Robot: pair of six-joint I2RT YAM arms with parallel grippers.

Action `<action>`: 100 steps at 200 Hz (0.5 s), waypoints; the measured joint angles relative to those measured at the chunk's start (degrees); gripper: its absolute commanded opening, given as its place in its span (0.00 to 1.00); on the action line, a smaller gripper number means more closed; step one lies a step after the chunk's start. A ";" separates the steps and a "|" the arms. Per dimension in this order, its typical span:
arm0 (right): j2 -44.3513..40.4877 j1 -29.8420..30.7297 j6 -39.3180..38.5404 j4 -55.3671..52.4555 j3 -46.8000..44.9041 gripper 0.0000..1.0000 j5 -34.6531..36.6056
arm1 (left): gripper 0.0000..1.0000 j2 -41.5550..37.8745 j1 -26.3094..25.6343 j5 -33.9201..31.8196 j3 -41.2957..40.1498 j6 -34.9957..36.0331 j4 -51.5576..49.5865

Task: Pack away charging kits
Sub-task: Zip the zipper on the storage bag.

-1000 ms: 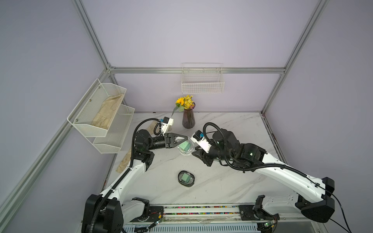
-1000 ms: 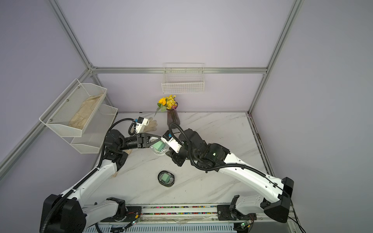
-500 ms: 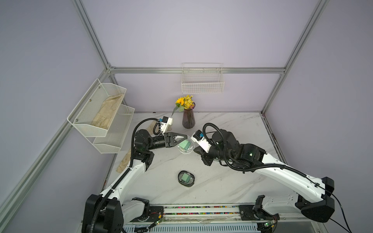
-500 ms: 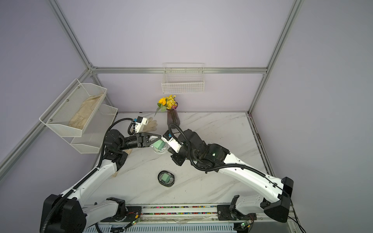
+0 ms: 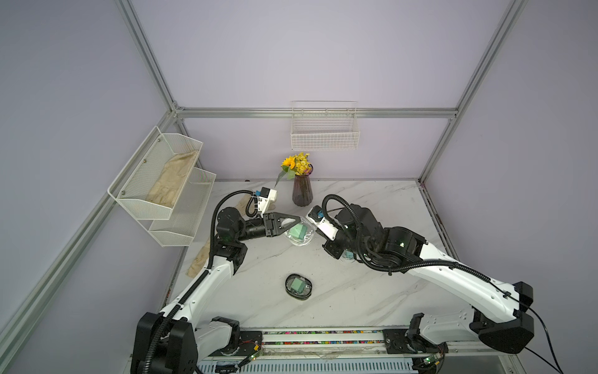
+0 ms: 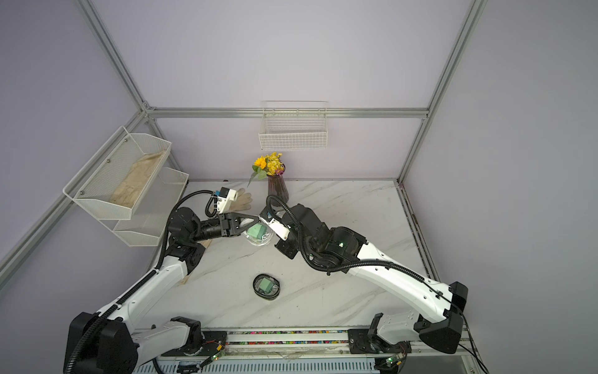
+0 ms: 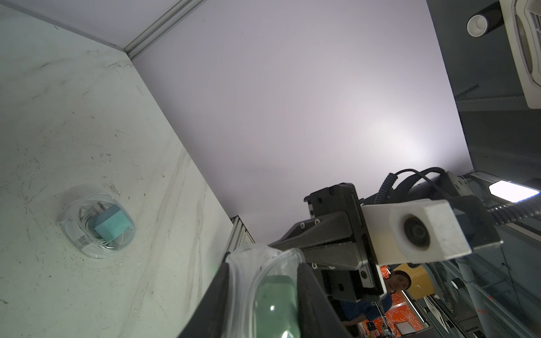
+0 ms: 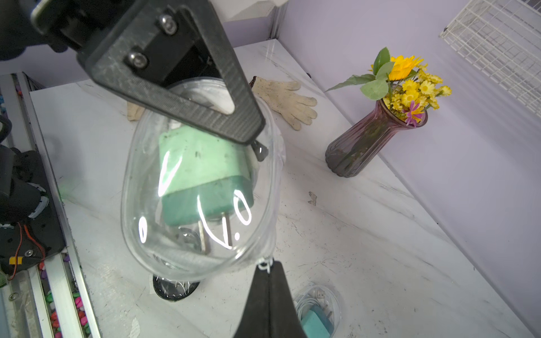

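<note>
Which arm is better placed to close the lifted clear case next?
Right, probably: the right gripper is shut at the clear case rim, apparently pinching a small white tab, while the left gripper clamps the case body.

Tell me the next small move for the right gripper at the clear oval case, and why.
Probably draw the right gripper along the rim to close the clear oval plastic case. Its jaws are shut on a small white tab at the rim, the left gripper holds the case off the table, and the mint-green square charger is inside.
</note>
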 measured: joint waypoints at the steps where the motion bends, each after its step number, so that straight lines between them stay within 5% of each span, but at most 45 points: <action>1: 0.00 0.00 -0.04 -0.02 0.04 0.00 -0.02 | 0.00 -0.02 0.00 0.02 0.00 0.00 0.00; 100: 6.08 3.32 -4.31 -9.90 7.80 0.00 0.68 | 0.00 -0.76 -0.17 4.35 0.44 9.31 -7.26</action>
